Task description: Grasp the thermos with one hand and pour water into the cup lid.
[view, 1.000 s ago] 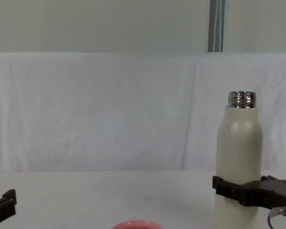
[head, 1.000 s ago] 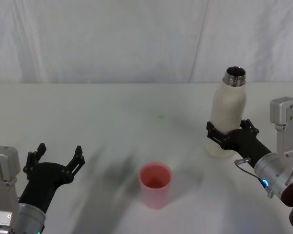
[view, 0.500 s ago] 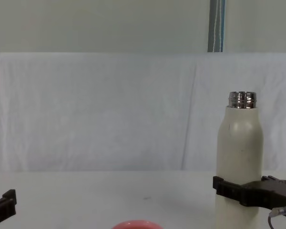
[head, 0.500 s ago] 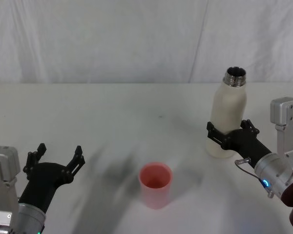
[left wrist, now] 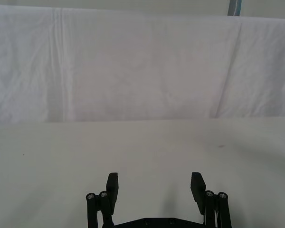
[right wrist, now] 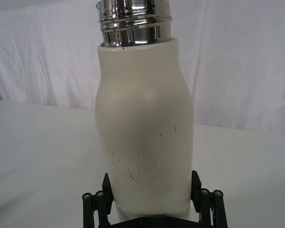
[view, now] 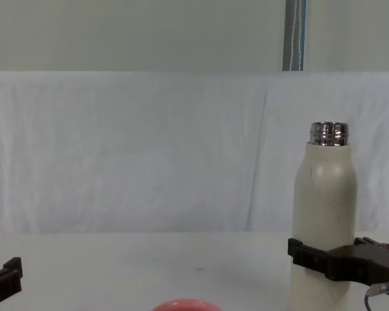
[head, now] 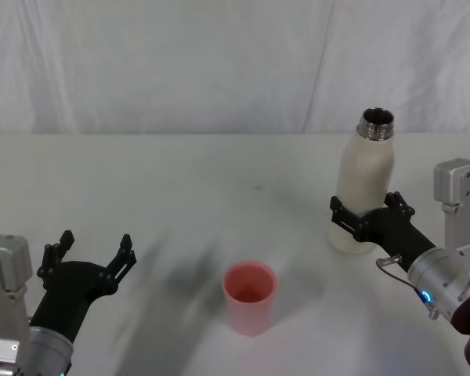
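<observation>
The white surface (head: 180, 180) runs back to a draped white cloth backdrop (head: 180, 63). On the robot's right side of it stands the thermos (head: 363, 184), a tall cream-white bottle, upright or nearly so, with its shiny threaded steel neck (head: 376, 123) uncapped and open at the top. The right end effector (head: 365, 219) grips the thermos low on its body, one black finger pressed to each side, as the right wrist view (right wrist: 149, 190) shows plainly; whether the base rests on the surface cannot be told. The left end effector (head: 88, 252) hovers low at the near left, well apart from everything, its fingers spread wide and holding nothing. The pink cup lid (head: 249, 296) sits mouth-up near the front centre, between the two arms and clear of the thermos.
</observation>
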Tool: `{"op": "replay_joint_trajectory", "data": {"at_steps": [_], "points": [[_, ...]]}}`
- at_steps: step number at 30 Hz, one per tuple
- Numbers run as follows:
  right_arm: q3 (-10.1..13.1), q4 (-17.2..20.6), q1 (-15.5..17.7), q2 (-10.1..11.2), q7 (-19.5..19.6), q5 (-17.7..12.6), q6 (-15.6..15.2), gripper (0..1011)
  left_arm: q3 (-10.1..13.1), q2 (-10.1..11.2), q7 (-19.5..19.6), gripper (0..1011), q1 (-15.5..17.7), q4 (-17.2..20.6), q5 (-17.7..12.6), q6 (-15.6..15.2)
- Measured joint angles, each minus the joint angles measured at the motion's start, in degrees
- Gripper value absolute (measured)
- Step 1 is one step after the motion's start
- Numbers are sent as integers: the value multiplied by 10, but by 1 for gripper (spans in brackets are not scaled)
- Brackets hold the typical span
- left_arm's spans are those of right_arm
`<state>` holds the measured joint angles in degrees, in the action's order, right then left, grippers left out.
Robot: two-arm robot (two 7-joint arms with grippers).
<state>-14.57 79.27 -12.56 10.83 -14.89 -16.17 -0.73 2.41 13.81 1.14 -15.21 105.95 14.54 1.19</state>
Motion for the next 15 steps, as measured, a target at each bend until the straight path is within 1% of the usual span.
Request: {"op": "replay_joint_trajectory", "data": {"at_steps": [15], "points": [[-1,-3,-1,2,-1,1,-4,961,0,0,0,1001,0,0,0,0]]}}
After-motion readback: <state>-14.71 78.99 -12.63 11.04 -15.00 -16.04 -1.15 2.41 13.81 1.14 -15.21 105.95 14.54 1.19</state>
